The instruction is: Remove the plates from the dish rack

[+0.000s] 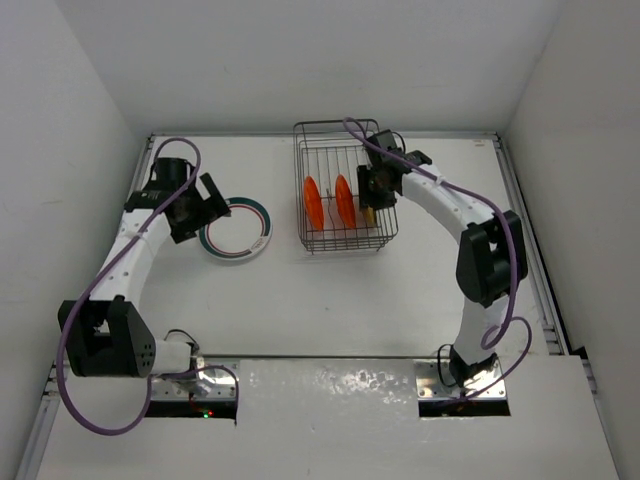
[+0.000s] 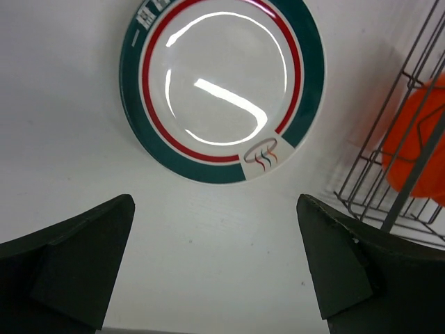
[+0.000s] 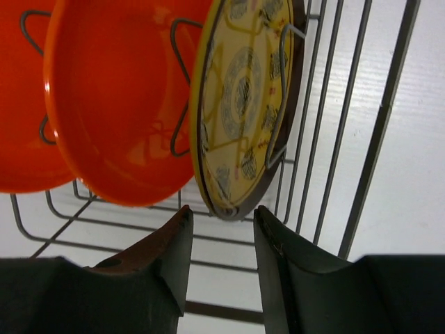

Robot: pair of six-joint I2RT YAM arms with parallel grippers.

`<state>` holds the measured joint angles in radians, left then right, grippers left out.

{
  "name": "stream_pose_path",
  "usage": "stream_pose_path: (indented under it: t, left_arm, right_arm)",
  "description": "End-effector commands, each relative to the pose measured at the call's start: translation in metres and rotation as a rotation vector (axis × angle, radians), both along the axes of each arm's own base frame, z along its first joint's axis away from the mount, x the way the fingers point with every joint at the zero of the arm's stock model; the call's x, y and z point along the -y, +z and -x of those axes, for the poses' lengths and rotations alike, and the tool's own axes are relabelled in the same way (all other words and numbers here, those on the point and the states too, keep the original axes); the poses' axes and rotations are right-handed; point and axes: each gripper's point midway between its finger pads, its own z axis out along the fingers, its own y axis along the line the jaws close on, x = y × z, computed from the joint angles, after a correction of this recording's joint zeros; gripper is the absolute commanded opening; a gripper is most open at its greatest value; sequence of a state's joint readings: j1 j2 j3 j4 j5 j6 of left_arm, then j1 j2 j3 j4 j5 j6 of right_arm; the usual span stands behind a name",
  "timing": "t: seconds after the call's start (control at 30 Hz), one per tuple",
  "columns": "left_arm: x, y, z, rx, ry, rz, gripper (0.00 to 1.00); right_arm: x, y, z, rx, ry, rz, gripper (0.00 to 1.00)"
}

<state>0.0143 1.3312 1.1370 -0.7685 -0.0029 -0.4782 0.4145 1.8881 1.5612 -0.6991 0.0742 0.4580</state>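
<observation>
A white plate [image 2: 221, 83] with a teal and red rim ring lies flat on the table [image 1: 300, 290], also seen from above as the ringed plate [image 1: 237, 228]. My left gripper [image 2: 215, 202] hangs just short of it, open and empty, at the plate's left edge [image 1: 213, 200]. The dish rack [image 1: 345, 190] holds two orange plates [image 1: 314, 203] [image 1: 345, 200] and a yellowish-brown patterned plate [image 3: 243, 104], all on edge. My right gripper [image 3: 222, 216] is inside the rack. Its jaws stand narrow astride the patterned plate's lower rim, with a gap still showing on the left side.
Rack wires [image 3: 361, 139] run close on the right of my right gripper, and an orange plate [image 3: 118, 104] stands just to its left. The rack's corner [image 2: 410, 139] lies to the right of my left gripper. White walls enclose the table.
</observation>
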Motion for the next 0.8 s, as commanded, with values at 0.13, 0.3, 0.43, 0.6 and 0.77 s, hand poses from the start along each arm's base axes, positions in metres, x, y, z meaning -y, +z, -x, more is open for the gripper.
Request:
stream_pose_path:
  t: [0.13, 0.3, 0.43, 0.6, 0.77]
  left_arm:
    - [0.032, 0.012, 0.006, 0.023, -0.148, 0.064, 1.00]
    - [0.033, 0.018, 0.005, 0.033, -0.167, 0.049, 1.00]
    - [0.033, 0.018, 0.005, 0.033, -0.167, 0.049, 1.00]
    - [0.036, 0.025, -0.004, 0.052, -0.166, 0.067, 1.00]
    - [0.041, 0.042, -0.019, 0.087, -0.174, 0.088, 1.00]
  right_arm:
    - [-0.019, 0.006, -0.045, 0.130, 0.066, -0.025, 0.15]
    - [-0.021, 0.025, -0.047, 0.192, 0.061, -0.055, 0.00]
    - [-0.023, 0.064, -0.045, 0.266, 0.041, -0.107, 0.00]
    - [-0.019, 0.127, -0.038, 0.365, 0.015, -0.162, 0.00]
    - [0.020, 0.191, -0.027, 0.472, -0.081, -0.068, 0.00]
